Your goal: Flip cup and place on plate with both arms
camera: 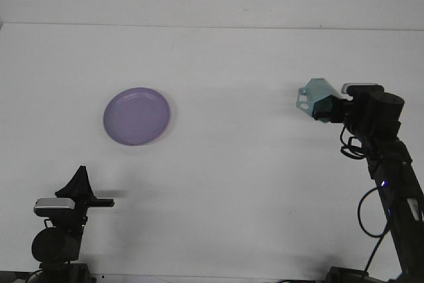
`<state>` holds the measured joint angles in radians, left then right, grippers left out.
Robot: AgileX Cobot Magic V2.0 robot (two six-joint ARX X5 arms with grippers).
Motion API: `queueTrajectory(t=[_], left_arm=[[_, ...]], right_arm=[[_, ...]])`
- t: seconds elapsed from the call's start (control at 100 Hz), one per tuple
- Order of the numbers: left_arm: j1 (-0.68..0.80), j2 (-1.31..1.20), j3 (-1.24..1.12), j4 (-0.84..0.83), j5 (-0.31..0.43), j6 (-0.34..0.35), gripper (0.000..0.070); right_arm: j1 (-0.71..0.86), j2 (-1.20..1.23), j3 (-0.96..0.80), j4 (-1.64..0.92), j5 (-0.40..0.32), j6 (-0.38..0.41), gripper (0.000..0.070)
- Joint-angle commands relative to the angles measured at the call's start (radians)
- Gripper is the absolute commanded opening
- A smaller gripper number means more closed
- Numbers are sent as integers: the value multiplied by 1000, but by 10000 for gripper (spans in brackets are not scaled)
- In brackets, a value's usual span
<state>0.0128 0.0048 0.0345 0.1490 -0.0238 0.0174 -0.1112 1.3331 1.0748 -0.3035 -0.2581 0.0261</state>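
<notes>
Your right gripper (326,106) is clenched on the pale teal plastic cup (313,95), holding it lifted above the white tabletop (232,164) at roughly three o'clock in the front view. The cup sticks out of the gripper toward nine o'clock, tilted on its side instead of standing upright; a small handle loop shows on its outer edge, pointing toward the plate side of the table. You cannot tell from this view which way the cup's mouth faces. The dark right arm (391,177) rises from the five o'clock corner and bends over at the wrist, with cables looping beside it.

The round lilac plastic plate (136,115) lies flat on the table at about nine o'clock from the centre, well apart from the cup. Nothing rests on it, and a broad stretch of bare table lies between the two.

Your left gripper (82,180) sits low at seven o'clock, near the front edge of the table, with its dark pointed fingers aimed up toward twelve o'clock. It grips nothing, but you cannot tell from this angle whether its fingers are parted or closed, since they overlap into one dark shape. It stands at seven o'clock of the plate, a clear gap away, and far from the cup.
</notes>
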Motion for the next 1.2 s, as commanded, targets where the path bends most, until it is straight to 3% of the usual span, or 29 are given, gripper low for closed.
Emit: queueTrajectory(t=[0.0,0.44,0.61,0.75,1.19], left_arm=[[1,-2,-19,11,-3,13,12],[1,-2,-19,10,-3,13,12],[1,-2,-19,11,-2,13,12],[1,-2,-19,10,-3,13,12],[1,-2,-19,11,-3,13,12]], right_arm=[[48,-34,36,-127,-4,38,5],[485,40,252,-662,35,51,5],[604,191,389,-816,148,15,5],[653,322,482,-917,196,-25,5],[679,486,517,-941,196,-58,5]])
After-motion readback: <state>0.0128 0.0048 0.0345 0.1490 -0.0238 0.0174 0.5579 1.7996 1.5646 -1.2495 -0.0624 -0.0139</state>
